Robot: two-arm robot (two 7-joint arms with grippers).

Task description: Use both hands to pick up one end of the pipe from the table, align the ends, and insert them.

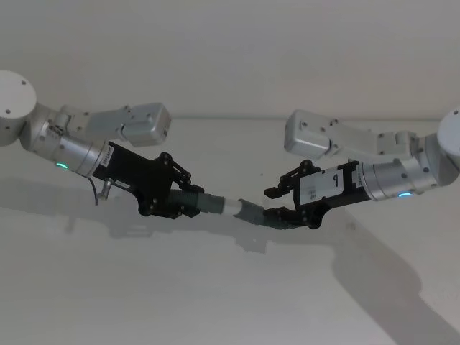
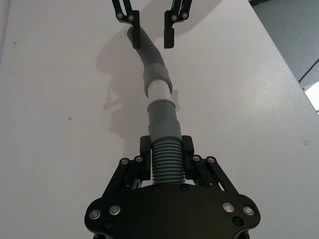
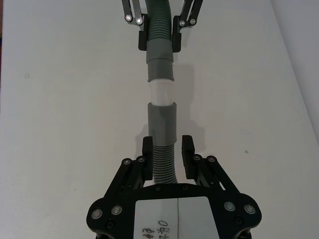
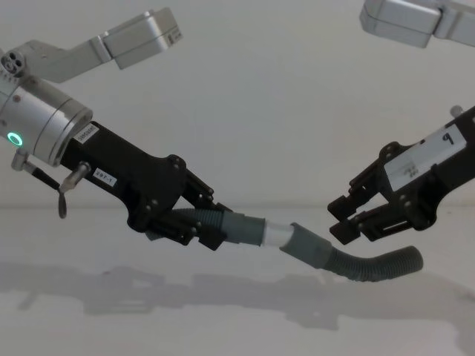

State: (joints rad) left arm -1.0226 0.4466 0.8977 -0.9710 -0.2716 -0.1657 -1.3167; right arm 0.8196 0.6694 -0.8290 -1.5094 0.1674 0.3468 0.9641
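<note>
Joining: the white tip (image 2: 159, 91) already sits in the hollow cuff (image 2: 163, 120), both hose pieces held above the surface (image 1: 215, 302); judged nearly done.
Left gripper (image 2: 166, 155): fingers clamped on the ribbed part of the nearly straight hose piece (image 2: 166, 164), just behind its cuff.
Right gripper (image 3: 162, 154): jaws apart, fingers standing either side of the bent hose piece (image 3: 162, 162) without pressing it; in the chest view the hose droops below the gripper.
Handling: looks light and bendy; ribs give grip but flex sideways, so hold close to the smooth cuff to keep the ends in line.
Arm pose: both reach inward from opposite sides, wrists angled down toward the joint.
</note>
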